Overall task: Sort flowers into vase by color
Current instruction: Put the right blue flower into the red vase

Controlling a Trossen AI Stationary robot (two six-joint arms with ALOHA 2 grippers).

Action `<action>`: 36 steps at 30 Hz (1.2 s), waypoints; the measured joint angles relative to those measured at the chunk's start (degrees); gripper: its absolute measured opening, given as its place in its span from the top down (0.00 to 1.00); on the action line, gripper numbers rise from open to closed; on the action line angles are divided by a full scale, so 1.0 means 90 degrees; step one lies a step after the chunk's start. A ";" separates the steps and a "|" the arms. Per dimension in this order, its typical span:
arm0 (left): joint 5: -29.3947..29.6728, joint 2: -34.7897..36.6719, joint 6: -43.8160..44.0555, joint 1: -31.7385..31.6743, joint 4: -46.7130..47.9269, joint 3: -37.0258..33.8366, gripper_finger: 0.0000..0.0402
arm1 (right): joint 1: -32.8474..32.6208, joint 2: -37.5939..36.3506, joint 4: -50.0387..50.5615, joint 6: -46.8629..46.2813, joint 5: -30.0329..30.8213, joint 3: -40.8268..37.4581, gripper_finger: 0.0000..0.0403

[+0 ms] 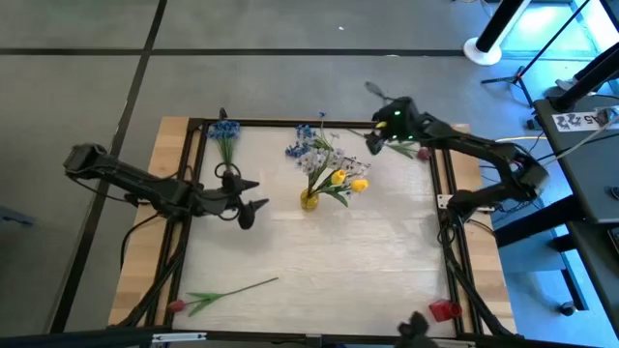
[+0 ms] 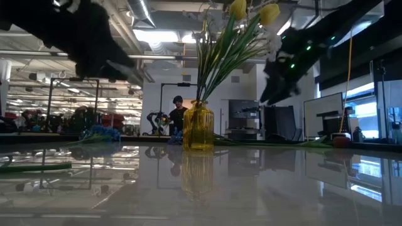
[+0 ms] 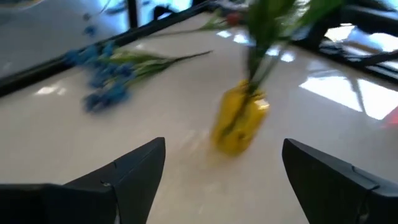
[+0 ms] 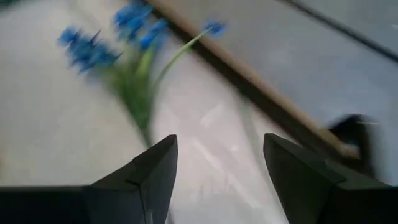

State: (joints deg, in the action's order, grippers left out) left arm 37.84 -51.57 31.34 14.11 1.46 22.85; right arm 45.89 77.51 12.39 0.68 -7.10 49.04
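A yellow glass vase (image 1: 308,200) stands mid-table, holding yellow (image 1: 348,180) and white-lavender flowers (image 1: 319,155). A bunch of blue flowers (image 1: 224,130) lies at the far left corner, and a few more blue flowers (image 4: 93,46) lie by the far edge. A red-pink flower (image 1: 222,293) lies flat near the front left. My left gripper (image 1: 250,196) hovers open, left of the vase (image 3: 239,121), with nothing in it. My right gripper (image 1: 371,141) hangs open and empty above the far edge, right of the vase and facing the blue flowers by that edge.
A black frame (image 1: 440,184) on wooden boards borders the table. A small red object (image 1: 445,310) sits at the near right corner. A flower with a pinkish head (image 1: 418,151) lies under the right arm. A person (image 2: 178,113) stands in the room behind.
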 joint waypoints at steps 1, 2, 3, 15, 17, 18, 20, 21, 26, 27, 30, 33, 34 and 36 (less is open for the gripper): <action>-0.0007 0.0050 0.0175 -0.0109 0.0237 0.0000 0.21 | -0.0061 0.0193 -0.0080 0.0109 -0.0121 0.0000 0.41; -0.0050 0.0093 0.0360 -0.0205 0.0469 -0.0002 0.21 | -0.0158 0.0405 -0.0197 0.0204 -0.0188 0.0000 0.41; -0.0122 0.0115 0.0542 -0.0302 0.0646 -0.0002 0.21 | -0.0299 0.0612 -0.0324 0.0321 -0.0209 0.0000 0.41; -0.0752 0.0109 0.1459 -0.1630 0.2063 0.0000 0.21 | -0.1394 0.2194 -0.0876 0.0967 0.0269 0.0284 0.41; -0.0803 0.0109 0.1718 -0.1912 0.2331 0.0000 0.21 | -0.1394 0.2319 -0.0914 0.0955 0.0281 0.0340 0.41; -0.0806 0.0109 0.1901 -0.2037 0.2480 0.0000 0.21 | -0.1396 0.2375 -0.0892 0.0934 0.0279 0.0344 0.41; -0.0817 0.0108 0.2140 -0.2229 0.2741 -0.0001 0.21 | -0.1394 0.2481 -0.0879 0.0835 0.0279 0.0350 0.41; -0.0817 0.0094 0.2217 -0.2287 0.2812 0.0000 0.21 | -0.1394 0.2527 -0.0839 0.0799 0.0267 0.0350 0.41; -0.0819 0.0065 0.2754 -0.2415 0.3142 -0.0002 0.21 | -0.1389 0.2761 -0.0766 0.0722 0.0740 0.0350 0.41; -0.0818 0.0065 0.2928 -0.2415 0.3286 -0.0002 0.21 | -0.1389 0.2789 -0.0756 0.0714 0.0786 0.0354 0.41; -0.0818 0.0065 0.3268 -0.2383 0.3546 -0.0008 0.21 | -0.1392 0.2877 -0.0688 0.0715 0.0738 0.0376 0.42; -0.0889 0.0063 0.3269 -0.2258 0.3561 -0.0106 0.21 | -0.1479 0.2919 -0.0619 0.0528 0.0730 0.0384 0.47; -0.0933 0.0063 0.3228 -0.2210 0.3559 -0.0126 0.21 | -0.1488 0.2921 -0.0608 0.0476 0.0763 0.0382 0.50; -0.0912 0.0065 0.3331 -0.2172 0.3552 -0.0182 0.21 | -0.1529 0.2925 -0.0627 0.0414 0.0742 0.0377 0.57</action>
State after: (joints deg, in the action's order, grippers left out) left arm 29.63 -50.98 61.31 -5.43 33.43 21.21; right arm 32.13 103.84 6.74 4.41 -0.43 52.43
